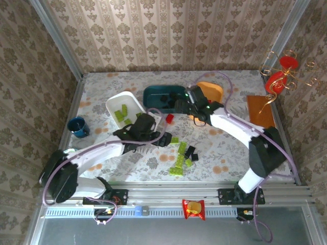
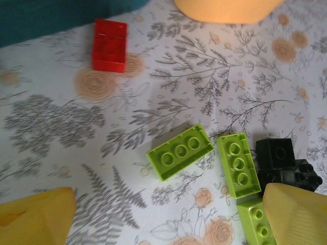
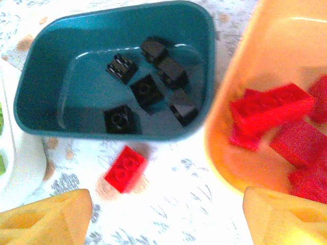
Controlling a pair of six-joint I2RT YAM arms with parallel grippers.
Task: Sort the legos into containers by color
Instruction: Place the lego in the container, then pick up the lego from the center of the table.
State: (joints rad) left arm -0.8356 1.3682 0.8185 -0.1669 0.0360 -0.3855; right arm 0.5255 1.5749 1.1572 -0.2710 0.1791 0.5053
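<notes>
Three trays stand at the back: a white tray point(image 1: 118, 102) with lime green legos, a dark teal tray point(image 1: 153, 96) point(image 3: 61, 56) with several black legos point(image 3: 146, 88), and an orange tray point(image 1: 214, 91) point(image 3: 230, 102) with red legos point(image 3: 271, 104). One red lego point(image 1: 169, 118) point(image 2: 109, 45) point(image 3: 125, 168) lies on the table in front of the teal tray. Lime green legos point(image 1: 180, 155) point(image 2: 180, 151) and black ones point(image 1: 191, 152) point(image 2: 276, 153) lie loose in the middle. My left gripper point(image 1: 164, 139) point(image 2: 168, 219) hovers open over the green ones. Over the gap between the teal and orange trays, my right gripper point(image 1: 176, 108) point(image 3: 166, 219) is open and empty.
A small blue cup point(image 1: 77, 126) stands at the left. A brown-orange slab point(image 1: 260, 109) lies at the right, below a red and gold ornament point(image 1: 280, 76). A red-and-yellow snack packet point(image 1: 193, 208) rests on the rail at the near edge.
</notes>
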